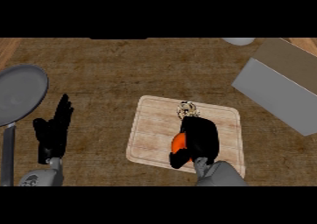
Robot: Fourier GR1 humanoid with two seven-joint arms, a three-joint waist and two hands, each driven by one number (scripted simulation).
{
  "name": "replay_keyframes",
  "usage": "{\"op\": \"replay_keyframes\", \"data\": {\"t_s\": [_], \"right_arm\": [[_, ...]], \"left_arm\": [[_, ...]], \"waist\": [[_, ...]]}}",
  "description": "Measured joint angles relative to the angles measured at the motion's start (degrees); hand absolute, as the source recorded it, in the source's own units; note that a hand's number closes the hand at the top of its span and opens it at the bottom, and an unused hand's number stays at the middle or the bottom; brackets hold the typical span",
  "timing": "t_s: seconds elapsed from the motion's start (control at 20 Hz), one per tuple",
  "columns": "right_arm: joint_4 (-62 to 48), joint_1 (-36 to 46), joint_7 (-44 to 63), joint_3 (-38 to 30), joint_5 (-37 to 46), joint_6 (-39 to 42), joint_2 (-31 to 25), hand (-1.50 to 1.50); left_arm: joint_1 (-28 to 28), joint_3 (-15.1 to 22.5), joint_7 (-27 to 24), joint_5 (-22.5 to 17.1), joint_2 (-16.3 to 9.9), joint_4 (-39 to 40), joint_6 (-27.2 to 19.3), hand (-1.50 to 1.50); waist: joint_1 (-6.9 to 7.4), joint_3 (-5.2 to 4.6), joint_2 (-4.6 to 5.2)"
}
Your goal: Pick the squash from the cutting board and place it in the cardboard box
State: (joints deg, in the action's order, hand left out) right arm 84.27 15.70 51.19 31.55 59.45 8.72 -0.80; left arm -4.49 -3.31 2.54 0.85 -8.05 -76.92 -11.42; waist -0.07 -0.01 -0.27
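A pale wooden cutting board (154,131) lies in the middle of the counter. On it lies the squash (179,142): an orange patch shows at the left of my right hand and a separate pale object lies beyond the fingers. My right hand (200,140) lies over the squash with fingers and thumb curled round it, hiding most of it. The cardboard box (284,83) stands at the upper right, tilted, its grey wall facing me. My left hand (54,129) rests open at the lower left, fingers up.
A grey frying pan (15,94) lies at the far left, its handle (7,153) running down toward the lower edge next to my left hand. A pale round object (238,41) shows at the top edge.
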Motion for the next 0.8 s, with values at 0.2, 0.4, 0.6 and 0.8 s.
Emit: {"op": "replay_keyframes", "data": {"t_s": [0.2,0.4,0.6,0.8], "right_arm": [[6.31,-1.85,2.63,1.75,3.44,1.67,-0.64,1.50],[14.89,-0.99,4.07,1.79,5.50,5.45,-1.11,1.50],[26.09,-0.24,5.14,1.68,7.96,9.25,-1.51,1.50],[35.17,2.46,6.22,-0.08,10.14,13.42,-0.55,1.50]], "left_arm": [[-0.53,-0.22,-0.06,0.41,0.06,0.49,0.01,0.00],[-0.33,-0.76,-0.61,0.11,-0.07,0.91,0.51,0.00],[0.48,-1.00,-1.93,0.02,-0.08,1.31,0.92,0.00],[0.16,-0.37,-0.85,0.71,0.55,0.58,0.13,0.00]], "waist": [[-0.08,0.00,0.12],[-0.12,0.00,0.12],[-0.29,-0.02,0.02],[-0.34,-0.04,-0.03]]}}
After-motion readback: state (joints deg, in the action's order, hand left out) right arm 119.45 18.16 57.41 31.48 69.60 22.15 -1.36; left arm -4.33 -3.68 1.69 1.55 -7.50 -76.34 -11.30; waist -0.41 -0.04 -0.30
